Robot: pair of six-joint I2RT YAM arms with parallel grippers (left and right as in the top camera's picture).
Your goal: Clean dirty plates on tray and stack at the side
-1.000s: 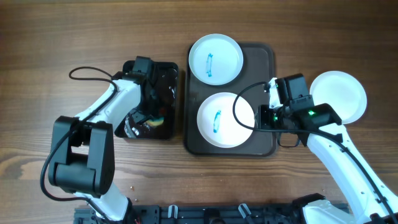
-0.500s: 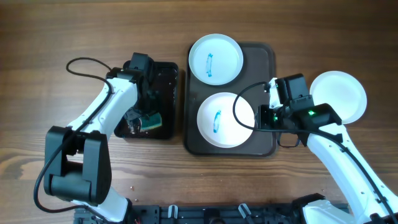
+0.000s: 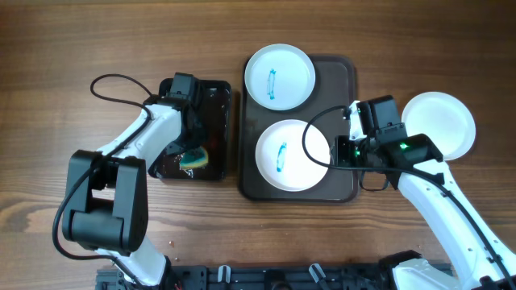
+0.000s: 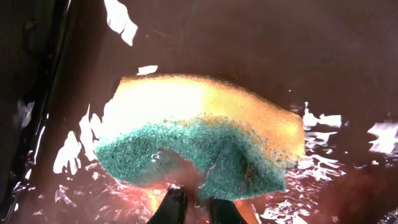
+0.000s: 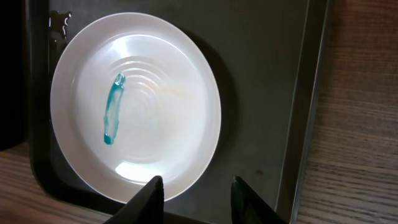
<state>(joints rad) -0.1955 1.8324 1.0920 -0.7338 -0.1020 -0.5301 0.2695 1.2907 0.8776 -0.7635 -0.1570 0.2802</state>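
The change is all on the left. Over the last second the left arm swings its elbow out and back while the left gripper [image 4: 196, 208] works the sponge [image 4: 199, 130] about inside the small black tray [image 3: 216, 101]. The sponge, which showed its teal side half a second ago, now lies with yellow and green both up, near the tray's near end. In the left wrist view the fingers are pinched close together on the sponge's green edge, and the tray floor around it glints wet.

The right arm has not moved. The right gripper [image 5: 199, 193] hangs partly open and empty over the near plate [image 3: 294, 173].

That plate sits on the brown tray [image 3: 340, 80] with its teal smear untouched. The far plate [image 3: 286, 60], also smeared, overlaps the tray's far rim. A third plate [image 3: 443, 121], apparently clean, rests on the table to the right.

By my reading the sponge is being wetted for wiping, and two plates remain to clean
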